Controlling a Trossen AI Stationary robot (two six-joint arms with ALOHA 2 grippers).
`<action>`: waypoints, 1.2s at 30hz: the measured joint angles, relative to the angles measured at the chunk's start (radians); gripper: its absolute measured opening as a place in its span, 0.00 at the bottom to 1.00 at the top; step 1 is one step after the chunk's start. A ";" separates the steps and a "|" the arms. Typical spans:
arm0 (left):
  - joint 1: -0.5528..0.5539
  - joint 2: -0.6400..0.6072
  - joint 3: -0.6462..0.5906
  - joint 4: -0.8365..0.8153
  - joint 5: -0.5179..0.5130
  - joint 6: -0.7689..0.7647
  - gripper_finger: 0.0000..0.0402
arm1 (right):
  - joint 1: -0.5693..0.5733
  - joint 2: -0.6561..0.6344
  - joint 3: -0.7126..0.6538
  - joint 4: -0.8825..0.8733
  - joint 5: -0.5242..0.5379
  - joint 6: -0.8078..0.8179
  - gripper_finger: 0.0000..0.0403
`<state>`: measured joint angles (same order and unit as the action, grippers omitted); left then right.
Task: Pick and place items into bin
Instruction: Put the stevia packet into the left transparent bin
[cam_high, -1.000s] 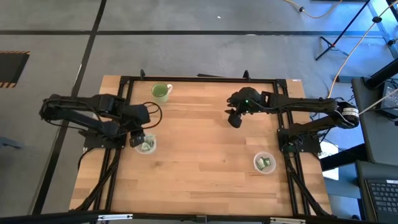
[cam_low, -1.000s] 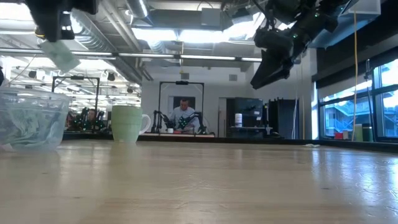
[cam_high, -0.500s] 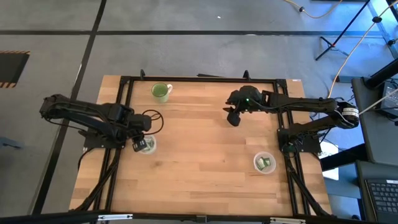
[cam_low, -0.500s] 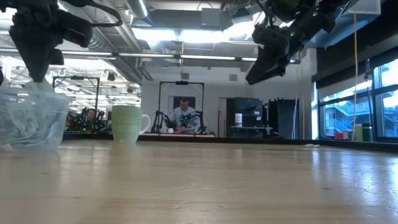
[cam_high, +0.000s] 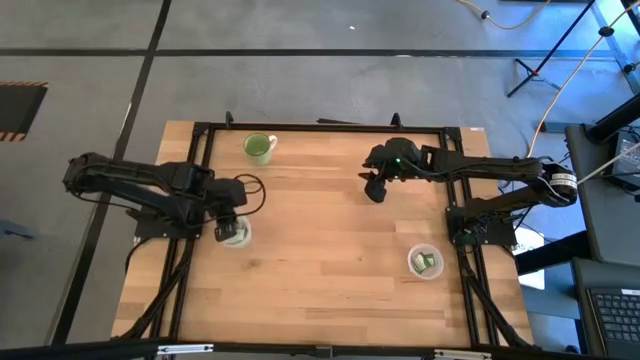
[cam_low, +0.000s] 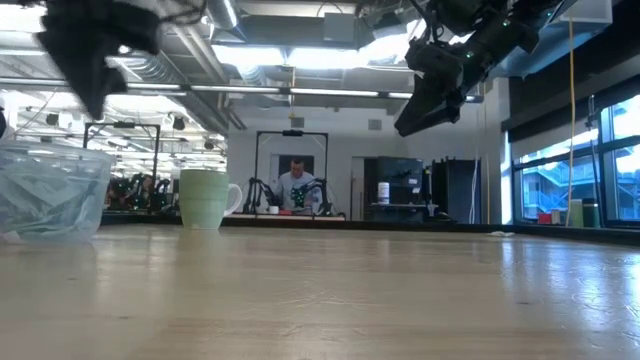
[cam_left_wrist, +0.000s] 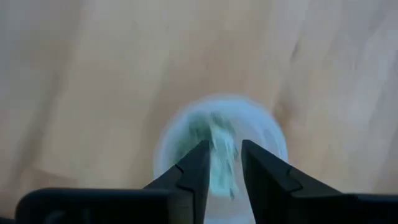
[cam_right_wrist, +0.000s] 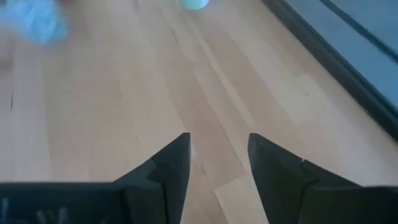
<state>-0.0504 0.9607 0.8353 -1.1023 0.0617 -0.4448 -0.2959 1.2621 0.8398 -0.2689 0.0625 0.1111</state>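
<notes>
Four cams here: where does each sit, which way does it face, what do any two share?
High: overhead, straight down; both arms, mug, two bowls of packets.
Low: table height, facing the room; left bowl, mug, right gripper above.
Left wrist: above the left bowl, looking down past its own fingers.
Right wrist: over bare table, own fingers apart.
Shared: high and low both show the mug.

Two arms, each with one gripper (cam_high: 226, 219) (cam_high: 373, 190). Two clear bins (cam_high: 238, 235) (cam_high: 425, 262) holding packets, uncountable. One mug (cam_high: 259, 148). One desk (cam_high: 330, 280).
</notes>
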 joint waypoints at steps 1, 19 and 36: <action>0.007 -0.001 0.018 0.007 -0.029 0.014 0.22 | -0.002 0.000 0.000 0.003 0.007 0.042 0.41; 0.246 -0.117 0.058 0.459 0.045 0.557 0.23 | -0.232 -0.001 0.001 -0.237 0.115 0.224 0.39; 0.606 -0.119 -0.096 0.801 0.585 0.676 0.23 | -0.456 0.175 0.001 -0.374 0.112 0.115 0.31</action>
<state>0.5560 0.8413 0.7394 -0.3017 0.6463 0.2310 -0.7515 1.4370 0.8406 -0.6428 0.1745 0.2257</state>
